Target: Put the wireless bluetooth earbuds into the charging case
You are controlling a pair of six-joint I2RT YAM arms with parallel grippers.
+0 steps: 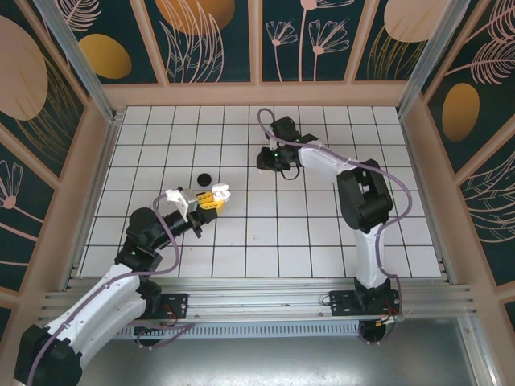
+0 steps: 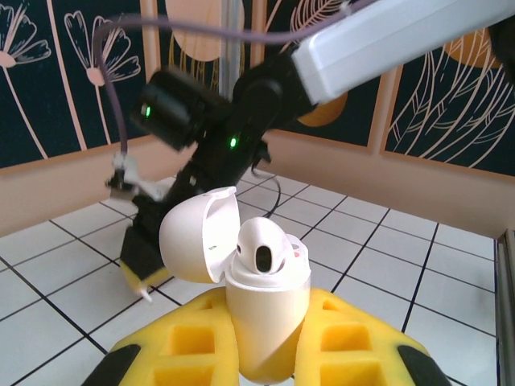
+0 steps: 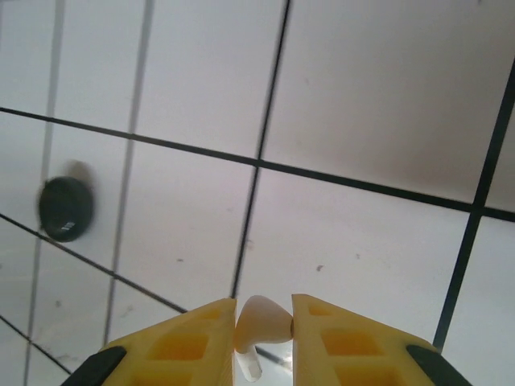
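Left hand [image 2: 269, 322] grips open case [image 2: 267, 293]; right hand [image 3: 264, 312] pinches white earbud [image 3: 262, 323].

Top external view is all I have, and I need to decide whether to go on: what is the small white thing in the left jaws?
Observer: The left wrist view shows a white charging case, clamped upright in the left jaws.
Operator: Anything in it?
Observer: One white earbud sits in it, beside the open lid.
Operator: And the right jaws?
Observer: In the right wrist view they pinch a second white earbud.
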